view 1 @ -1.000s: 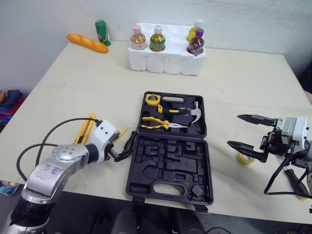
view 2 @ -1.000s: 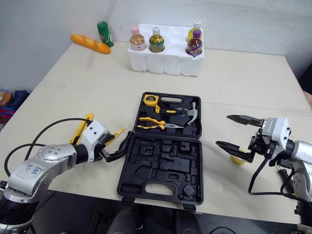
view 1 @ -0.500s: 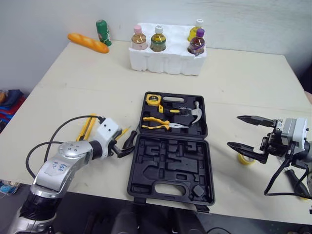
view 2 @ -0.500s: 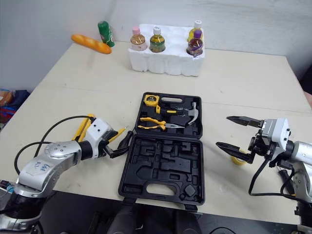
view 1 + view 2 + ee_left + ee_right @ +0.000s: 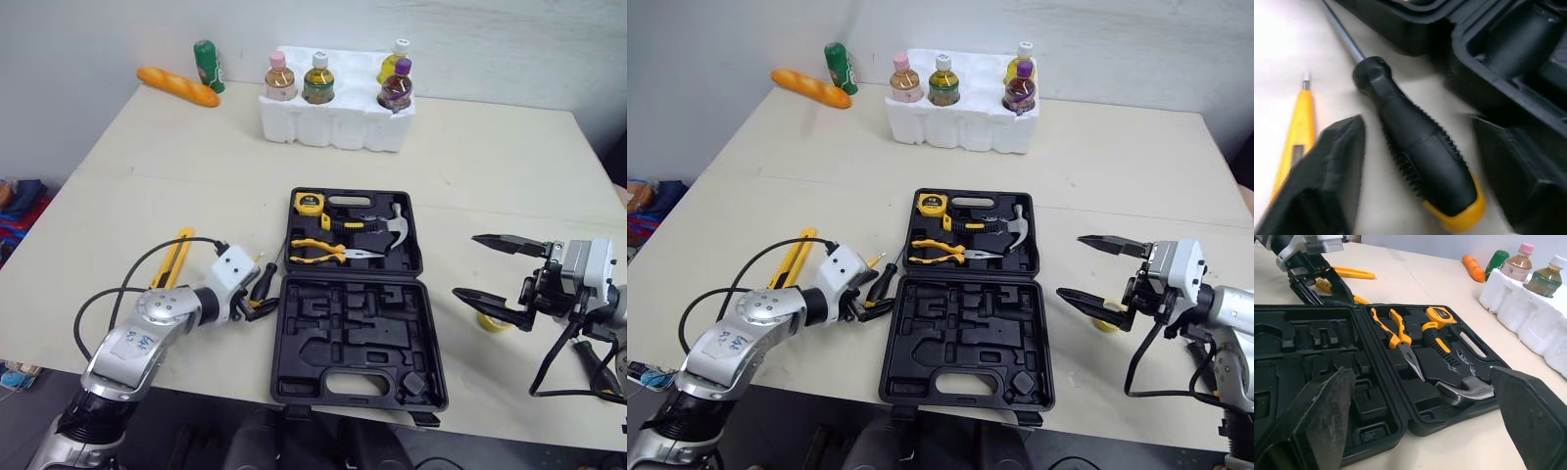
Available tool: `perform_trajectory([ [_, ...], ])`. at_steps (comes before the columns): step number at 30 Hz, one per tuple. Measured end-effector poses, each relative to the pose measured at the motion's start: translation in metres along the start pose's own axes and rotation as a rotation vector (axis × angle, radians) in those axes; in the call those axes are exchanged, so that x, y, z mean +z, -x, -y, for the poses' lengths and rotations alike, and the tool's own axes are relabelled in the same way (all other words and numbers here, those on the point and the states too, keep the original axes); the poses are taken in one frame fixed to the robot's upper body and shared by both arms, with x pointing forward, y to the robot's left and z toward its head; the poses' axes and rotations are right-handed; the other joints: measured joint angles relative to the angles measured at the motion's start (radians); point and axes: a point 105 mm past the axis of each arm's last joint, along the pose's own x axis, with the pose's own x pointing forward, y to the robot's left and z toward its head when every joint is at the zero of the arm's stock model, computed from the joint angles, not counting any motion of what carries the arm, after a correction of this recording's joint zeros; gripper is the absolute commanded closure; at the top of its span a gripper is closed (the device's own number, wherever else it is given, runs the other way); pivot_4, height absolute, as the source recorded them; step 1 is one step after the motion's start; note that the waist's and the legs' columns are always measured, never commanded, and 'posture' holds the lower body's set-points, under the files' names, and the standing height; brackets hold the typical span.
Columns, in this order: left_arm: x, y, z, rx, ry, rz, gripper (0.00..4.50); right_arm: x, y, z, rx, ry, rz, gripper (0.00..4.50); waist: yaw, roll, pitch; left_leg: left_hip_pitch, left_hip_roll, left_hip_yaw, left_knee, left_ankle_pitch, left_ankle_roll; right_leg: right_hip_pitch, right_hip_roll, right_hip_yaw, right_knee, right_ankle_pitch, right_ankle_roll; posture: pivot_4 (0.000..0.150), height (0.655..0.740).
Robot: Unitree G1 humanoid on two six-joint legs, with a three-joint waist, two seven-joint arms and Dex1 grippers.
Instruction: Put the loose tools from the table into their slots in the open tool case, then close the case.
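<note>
Jaws on the left arm stand open and hold nothing, one black finger (image 5: 1327,171) on each side of the screwdriver (image 5: 1415,152) without touching it. That screwdriver lies flat on the desk (image 5: 490,166) at 9 o'clock from the case (image 5: 353,338), just beside its left wall. It has a ribbed black handle with a yellow butt cap and a thin metal shaft pointing towards 12 o'clock. The finger nearer the case has very little room; whether it touches the wall cannot be told. A slim yellow tool (image 5: 1295,132) lies just beside the screwdriver on its outer side. A yellow knife (image 5: 174,262) lies further out towards 9 o'clock, apart from both.

The black case lies open and flat. Its front edge sits close to the desk's near edge. Its far half holds a tape measure (image 5: 310,202), pliers (image 5: 328,251) and a hammer (image 5: 377,223), each in a slot. Its near half shows bare moulded slots.

At 3 o'clock from the case, the jaws on the right arm are spread wide above the desk and hold nothing. A yellow tape roll (image 5: 493,320) lies on the desk below them. Bare desk separates them from the case.

At 12 o'clock, well apart across open desk, a white foam block (image 5: 333,122) holds bottles. A bread loaf (image 5: 176,86) and a green bottle (image 5: 207,66) lie towards 11 o'clock.
</note>
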Motion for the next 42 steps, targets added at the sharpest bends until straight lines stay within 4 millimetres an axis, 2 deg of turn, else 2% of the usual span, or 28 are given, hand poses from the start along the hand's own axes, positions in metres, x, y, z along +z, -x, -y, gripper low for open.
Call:
perform_trajectory([
  [2,-0.002,0.003,-0.009,0.040,-0.001,-0.007,2.91,-0.003,-0.001,-0.006,0.006,-0.022,0.002,0.00,0.001,0.000,0.000,0.000,0.000,-0.001,0.000,0.000,0.000,0.000,0.000,-0.001,0.000,0.000,0.000,0.150,0.7400],
  [3,-0.002,0.005,-0.013,0.058,-0.003,-0.009,3.23,-0.005,0.000,-0.009,0.007,-0.035,0.000,0.00,0.001,0.000,0.000,0.000,0.000,-0.001,0.000,0.000,0.000,0.000,0.000,0.000,0.000,0.000,0.000,0.150,0.7400],
  [4,-0.002,0.006,-0.013,0.056,-0.002,-0.009,3.34,-0.006,0.000,-0.011,0.008,-0.043,0.001,0.00,0.001,0.000,0.000,0.000,0.000,-0.001,0.000,0.000,0.000,0.001,0.000,-0.001,0.000,0.000,0.000,0.150,0.7400],
  [9,-0.001,0.002,-0.010,0.051,0.087,0.019,3.35,-0.003,-0.001,-0.013,0.016,-0.039,0.017,0.00,0.001,0.000,0.000,0.000,-0.001,-0.002,0.000,0.000,0.001,0.003,-0.001,-0.002,-0.002,0.000,0.001,0.150,0.7400],
  [14,-0.004,0.007,-0.015,0.079,0.119,0.012,3.35,-0.005,0.001,-0.015,0.024,-0.051,0.016,0.00,-0.002,0.000,0.000,0.000,0.000,-0.003,0.000,0.000,0.000,0.003,0.000,-0.002,-0.001,0.000,0.000,0.150,0.7400],
  [23,0.005,0.029,-0.031,0.163,0.144,0.046,3.35,-0.007,0.004,-0.012,0.007,-0.049,0.016,0.00,-0.001,0.000,0.000,0.001,0.000,-0.003,0.000,0.000,0.000,0.003,0.000,-0.002,-0.002,0.000,0.000,0.150,0.7400],
  [27,0.024,0.055,-0.039,0.142,0.164,0.120,3.35,-0.005,0.015,-0.006,-0.044,-0.031,-0.005,0.00,0.000,0.000,0.000,0.001,0.000,-0.003,0.000,0.000,0.000,0.003,0.000,-0.002,-0.002,0.000,0.000,0.150,0.7400],
  [31,0.045,0.076,-0.044,0.101,0.052,0.170,3.35,-0.002,0.039,0.003,-0.097,-0.018,-0.056,0.00,0.000,0.000,0.000,0.002,0.000,-0.003,0.000,0.000,0.000,0.005,0.000,-0.002,-0.004,0.000,0.000,0.150,0.7400],
  [33,0.052,0.077,-0.038,0.040,0.018,0.208,3.35,-0.004,0.049,0.005,-0.116,-0.020,-0.079,0.00,0.000,0.000,0.000,0.003,0.000,-0.003,-0.001,-0.001,0.000,0.008,0.000,-0.003,-0.006,0.000,0.000,0.150,0.7400],
  [36,0.060,0.072,-0.026,-0.066,-0.062,0.230,3.35,-0.006,0.053,0.007,-0.127,-0.022,-0.084,0.00,0.000,0.000,0.000,0.003,0.000,-0.003,-0.001,-0.001,0.000,0.008,0.000,-0.003,-0.006,0.000,0.000,0.150,0.7400],
  [39,0.088,0.063,-0.009,-0.207,-0.179,0.313,3.35,-0.004,0.051,0.009,-0.129,-0.004,-0.075,0.00,0.000,0.000,0.000,0.003,0.000,-0.003,-0.001,-0.001,0.000,0.008,0.001,-0.002,-0.006,0.001,0.000,0.150,0.7400],
  [42,0.097,0.057,0.006,-0.319,-0.238,0.331,3.35,-0.005,0.052,0.009,-0.130,-0.008,-0.080,0.00,-0.001,0.000,0.000,0.003,0.000,-0.003,-0.001,-0.001,0.000,0.008,0.002,-0.002,-0.007,0.000,0.001,0.150,0.7400],
])
